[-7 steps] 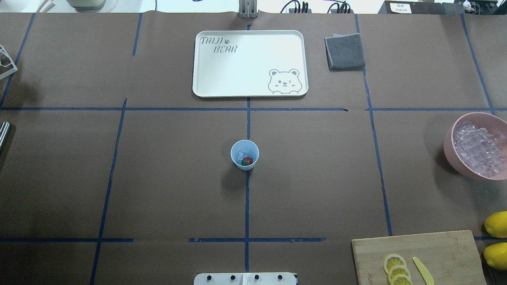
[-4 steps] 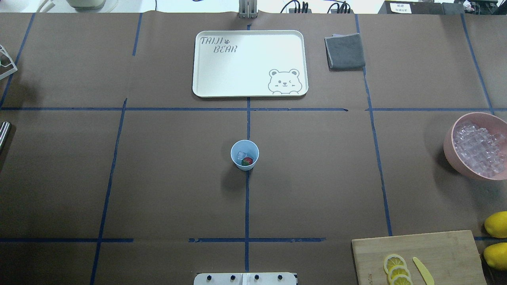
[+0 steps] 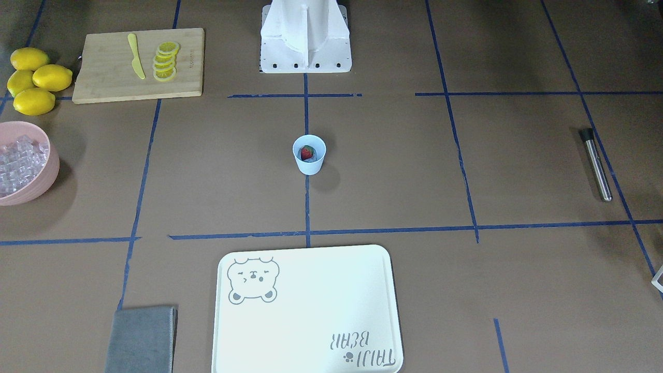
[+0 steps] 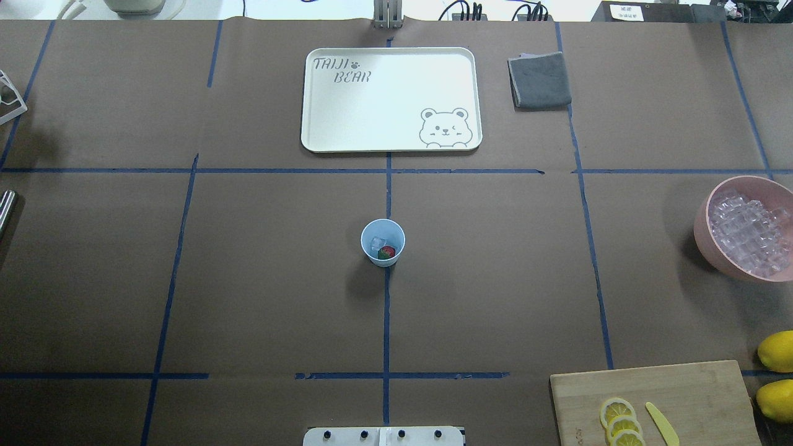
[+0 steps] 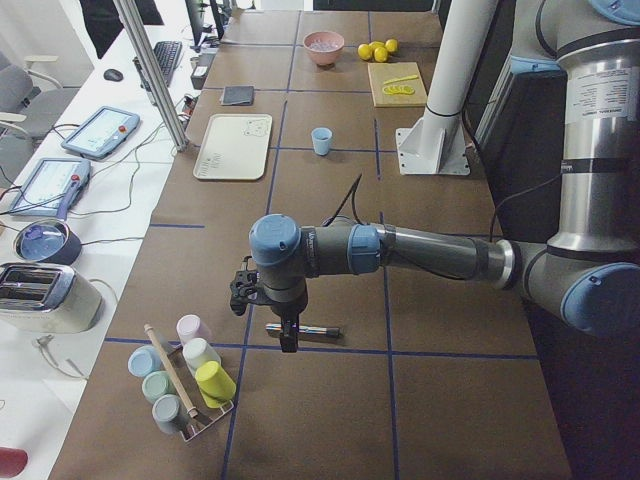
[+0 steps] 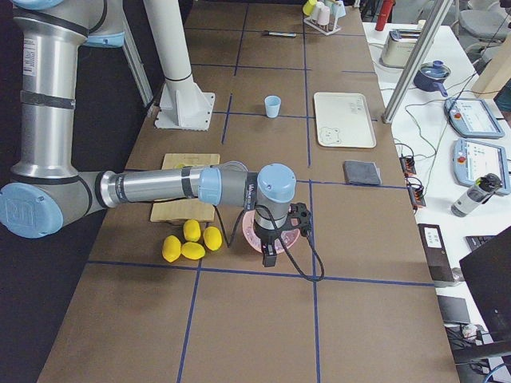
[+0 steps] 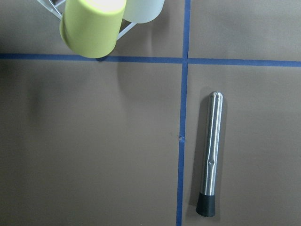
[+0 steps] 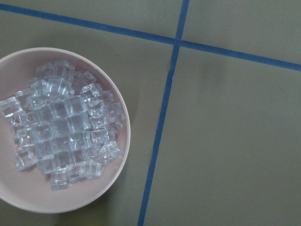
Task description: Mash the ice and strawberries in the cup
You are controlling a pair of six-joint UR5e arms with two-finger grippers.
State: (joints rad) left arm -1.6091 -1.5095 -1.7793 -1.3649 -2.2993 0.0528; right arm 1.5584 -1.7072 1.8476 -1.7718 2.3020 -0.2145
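Note:
The pale blue cup point(image 4: 383, 242) stands upright at the table's middle and also shows in the front view point(image 3: 309, 154). Inside it lie a red strawberry point(image 4: 387, 252) and a clear ice cube point(image 4: 378, 243). My left gripper point(image 5: 288, 335) hangs over a metal muddler rod point(image 7: 210, 155) at the table's left end; I cannot tell whether it is open or shut. My right gripper point(image 6: 269, 254) hangs beside the pink bowl point(image 8: 121, 150) of ice point(image 8: 61, 136); I cannot tell its state either. Neither wrist view shows any fingers.
A white bear tray point(image 4: 390, 99) and a grey cloth point(image 4: 539, 80) lie at the far side. A cutting board point(image 4: 700, 384) with lemon slices point(image 4: 619, 421), a yellow knife and whole lemons point(image 4: 777, 351) sit near right. A rack of cups point(image 5: 185, 375) stands by the muddler.

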